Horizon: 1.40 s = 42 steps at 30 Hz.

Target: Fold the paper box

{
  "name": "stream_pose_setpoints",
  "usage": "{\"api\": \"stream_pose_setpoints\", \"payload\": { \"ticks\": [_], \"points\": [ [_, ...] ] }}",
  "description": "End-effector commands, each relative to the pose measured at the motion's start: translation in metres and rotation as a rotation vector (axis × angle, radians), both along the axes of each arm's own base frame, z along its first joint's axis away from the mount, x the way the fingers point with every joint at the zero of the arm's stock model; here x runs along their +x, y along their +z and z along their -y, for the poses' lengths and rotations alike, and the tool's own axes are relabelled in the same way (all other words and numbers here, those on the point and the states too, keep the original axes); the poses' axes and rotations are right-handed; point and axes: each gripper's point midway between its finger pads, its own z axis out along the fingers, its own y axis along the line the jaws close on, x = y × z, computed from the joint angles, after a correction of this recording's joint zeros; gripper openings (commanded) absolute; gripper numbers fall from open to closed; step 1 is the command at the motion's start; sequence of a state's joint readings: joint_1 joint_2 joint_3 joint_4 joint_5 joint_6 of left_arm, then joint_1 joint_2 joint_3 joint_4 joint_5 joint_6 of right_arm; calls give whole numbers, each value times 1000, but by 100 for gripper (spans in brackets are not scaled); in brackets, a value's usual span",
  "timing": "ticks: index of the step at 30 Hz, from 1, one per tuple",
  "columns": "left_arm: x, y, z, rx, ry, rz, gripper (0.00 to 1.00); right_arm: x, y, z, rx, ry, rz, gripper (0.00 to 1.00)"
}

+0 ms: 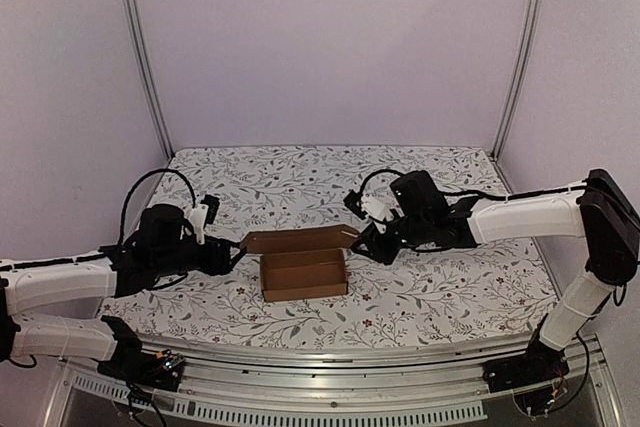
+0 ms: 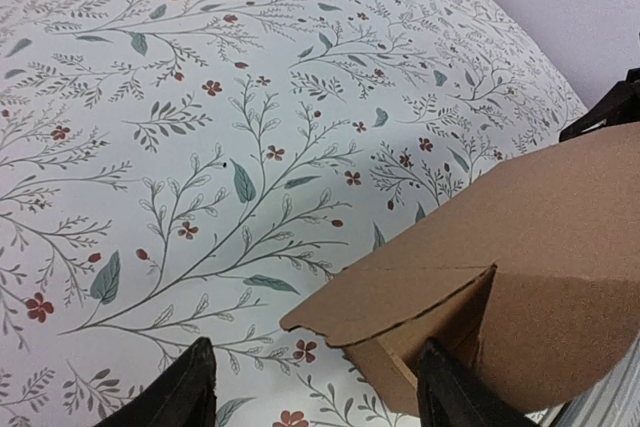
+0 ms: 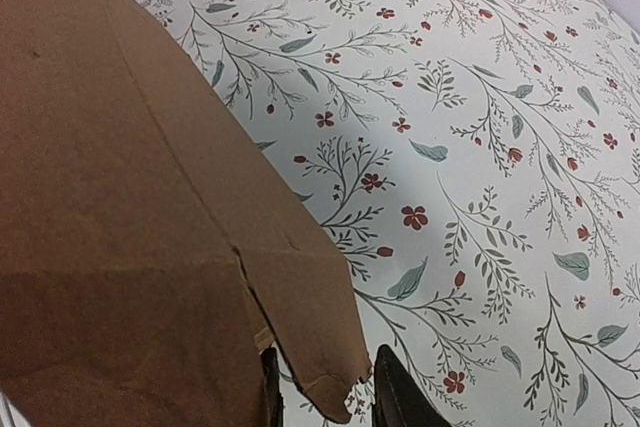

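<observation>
Top external view: paper box point(image 1: 304, 275) in middle of surface point(image 1: 450, 297), lid point(image 1: 300, 239) open at far side. With left jaws wide about left tab point(image 2: 400, 297), right jaws narrow about right tab point(image 3: 320, 377), grip unclear: pinch evenly, lower lid without twisting.

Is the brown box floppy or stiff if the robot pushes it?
Probably light: the paper box is thin card, open and empty-looking. Its lid flap sticks out from one crease, so it would likely bend when pushed. The box sits low and flat, so it should slide on the tablecloth rather than tip.
</observation>
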<state>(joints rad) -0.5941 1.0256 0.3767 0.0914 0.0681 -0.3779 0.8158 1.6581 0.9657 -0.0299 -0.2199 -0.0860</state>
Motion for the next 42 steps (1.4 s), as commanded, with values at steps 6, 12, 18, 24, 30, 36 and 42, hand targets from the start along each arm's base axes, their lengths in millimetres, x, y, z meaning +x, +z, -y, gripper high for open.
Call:
{"api": "stream_pose_setpoints", "payload": {
  "ticks": [6,12,18,24,30,36,42],
  "points": [
    [0,-2,-3,-6,8,-13,67,1,9,0,28,0,17,20],
    [-1,-2,-3,-6,10,-13,67,-2,9,2,29,1,13,12],
    [-1,-2,-3,-8,11,-17,67,-3,14,1,57,3,26,0],
    [-2,-3,-3,-13,10,-24,67,-6,15,6,53,1,30,0],
    [-1,1,-3,-14,12,-12,68,-16,10,14,14,9,21,0],
    [6,8,4,-14,-18,39,68,-39,13,17,-11,54,7,0],
    [22,16,21,-20,-71,99,68,-59,21,25,-11,83,-18,0]
  ]
}}
